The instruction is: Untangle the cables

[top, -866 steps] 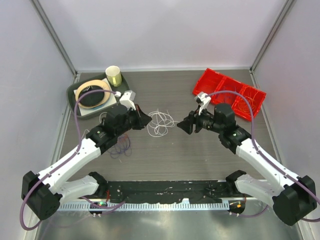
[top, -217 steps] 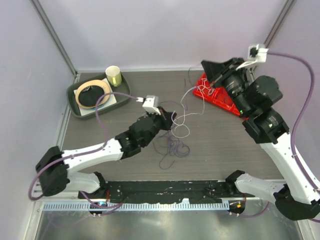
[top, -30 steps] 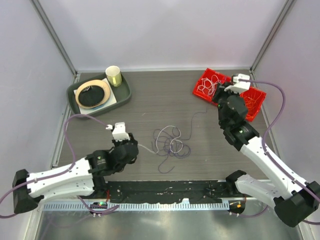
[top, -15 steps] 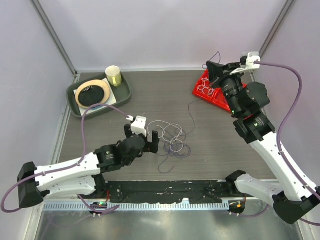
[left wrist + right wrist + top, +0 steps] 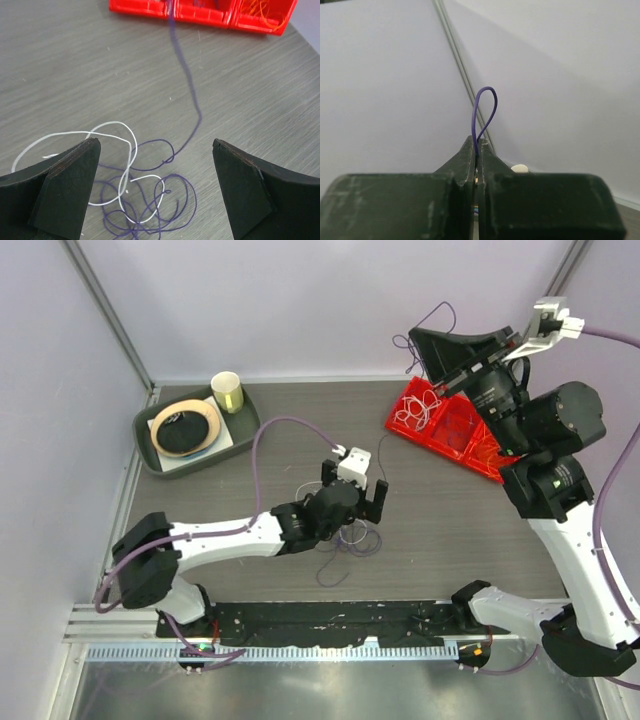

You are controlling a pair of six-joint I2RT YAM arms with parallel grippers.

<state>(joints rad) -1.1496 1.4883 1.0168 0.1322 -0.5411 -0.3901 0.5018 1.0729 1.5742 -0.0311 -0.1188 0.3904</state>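
Observation:
A loose tangle of purple cable (image 5: 165,200) and white cable (image 5: 117,131) lies mid-table. My left gripper (image 5: 356,506) hovers right over this tangle (image 5: 352,540), wide open (image 5: 155,146) with nothing between its fingers. One purple strand (image 5: 187,85) runs away from the heap toward the red bin (image 5: 200,11). My right gripper (image 5: 418,337) is raised high above the bin, shut (image 5: 476,143) on a purple cable whose loop (image 5: 485,107) sticks out past the tips. In the red bin (image 5: 462,445), a white cable (image 5: 425,410) fills the left compartment and an orange one (image 5: 260,10) the right.
A green tray (image 5: 150,445) at the back left carries a tape roll around a black disc (image 5: 184,427), with a pale cup (image 5: 227,392) at its corner. Enclosure walls stand on three sides. A black rail runs along the near edge (image 5: 330,622).
My left arm swung right and forward over the tangle and its jaws opened fully. The right arm rose from the bin, carrying the purple cable upward.

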